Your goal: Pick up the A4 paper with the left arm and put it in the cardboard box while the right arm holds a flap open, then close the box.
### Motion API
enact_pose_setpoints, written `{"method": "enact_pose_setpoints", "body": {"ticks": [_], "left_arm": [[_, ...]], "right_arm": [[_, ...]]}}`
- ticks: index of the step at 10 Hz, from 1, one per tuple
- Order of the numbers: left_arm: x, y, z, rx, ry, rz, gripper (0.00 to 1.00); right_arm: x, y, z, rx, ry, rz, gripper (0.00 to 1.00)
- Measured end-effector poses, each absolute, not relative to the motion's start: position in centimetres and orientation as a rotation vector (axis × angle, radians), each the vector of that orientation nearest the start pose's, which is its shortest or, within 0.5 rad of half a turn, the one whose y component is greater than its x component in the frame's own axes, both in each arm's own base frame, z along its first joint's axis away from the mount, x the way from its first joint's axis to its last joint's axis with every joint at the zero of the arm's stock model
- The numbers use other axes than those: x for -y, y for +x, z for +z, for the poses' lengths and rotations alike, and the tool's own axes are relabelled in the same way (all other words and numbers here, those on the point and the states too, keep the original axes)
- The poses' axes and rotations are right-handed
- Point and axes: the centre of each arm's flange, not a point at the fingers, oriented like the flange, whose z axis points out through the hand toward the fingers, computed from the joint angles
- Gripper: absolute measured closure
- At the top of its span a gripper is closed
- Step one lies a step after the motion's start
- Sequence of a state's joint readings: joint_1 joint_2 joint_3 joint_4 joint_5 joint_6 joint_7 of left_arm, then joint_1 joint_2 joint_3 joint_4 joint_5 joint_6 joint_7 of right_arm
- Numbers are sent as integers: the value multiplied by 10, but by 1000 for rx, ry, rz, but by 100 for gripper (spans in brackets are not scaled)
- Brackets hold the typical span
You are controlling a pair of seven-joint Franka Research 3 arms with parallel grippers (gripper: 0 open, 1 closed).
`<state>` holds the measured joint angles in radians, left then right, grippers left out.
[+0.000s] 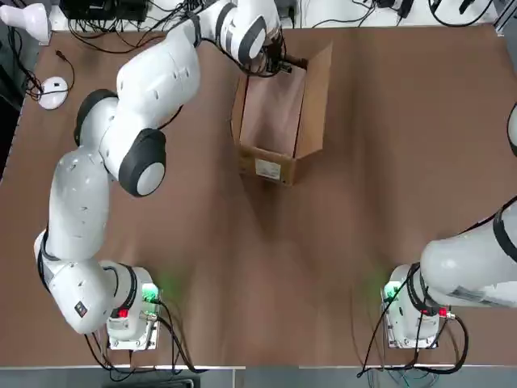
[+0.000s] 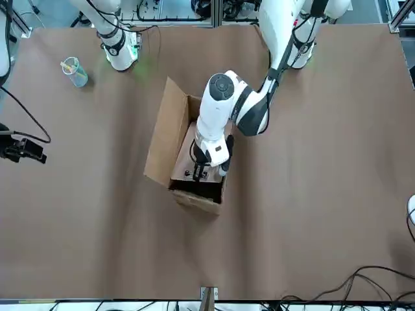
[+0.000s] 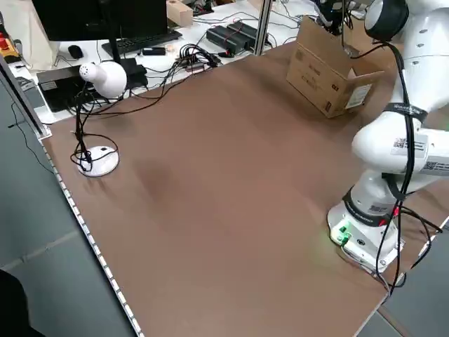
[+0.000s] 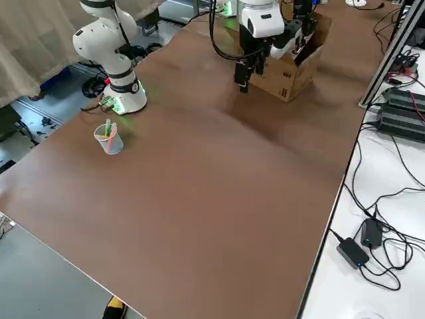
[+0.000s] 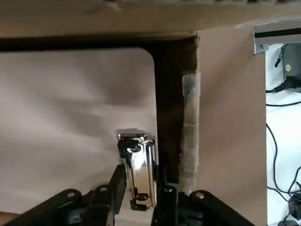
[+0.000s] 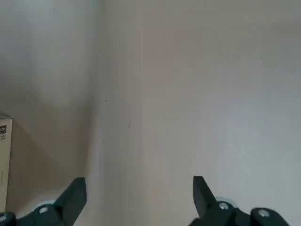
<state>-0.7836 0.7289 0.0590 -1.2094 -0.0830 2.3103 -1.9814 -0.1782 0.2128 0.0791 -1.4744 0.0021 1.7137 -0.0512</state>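
The cardboard box (image 1: 317, 101) stands open at the far middle of the table, one long flap (image 2: 163, 136) upright and the white label (image 1: 268, 169) on its near end face. The pinkish A4 paper (image 1: 275, 113) lies slanted inside it. My left gripper (image 1: 275, 65) reaches into the box's far end, and in the left wrist view it (image 5: 138, 188) is shut on the metal clip (image 5: 137, 167) at the paper's (image 5: 70, 108) short edge. My right gripper (image 6: 136, 181) hangs open over bare table, well off to the box's right, touching no flap.
A clear plastic cup (image 2: 74, 71) stands near the right arm's base (image 1: 410, 311). A white lamp (image 3: 105, 77) and cables (image 3: 210, 53) sit along the table's left and far edges. Broad bare table (image 1: 266, 267) lies between box and bases.
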Motion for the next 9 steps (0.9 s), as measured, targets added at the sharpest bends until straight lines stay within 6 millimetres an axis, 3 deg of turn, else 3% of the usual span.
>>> {"method": "enact_pose_setpoints", "body": {"ticks": [6,9], "left_arm": [[524,577,374,2103,-2790,-67,69],[520,580,374,2094,-2795,-68,28]], "right_arm": [[67,626,558,-78,-3124,-45,0],[67,626,558,-77,-3124,-46,0]]}}
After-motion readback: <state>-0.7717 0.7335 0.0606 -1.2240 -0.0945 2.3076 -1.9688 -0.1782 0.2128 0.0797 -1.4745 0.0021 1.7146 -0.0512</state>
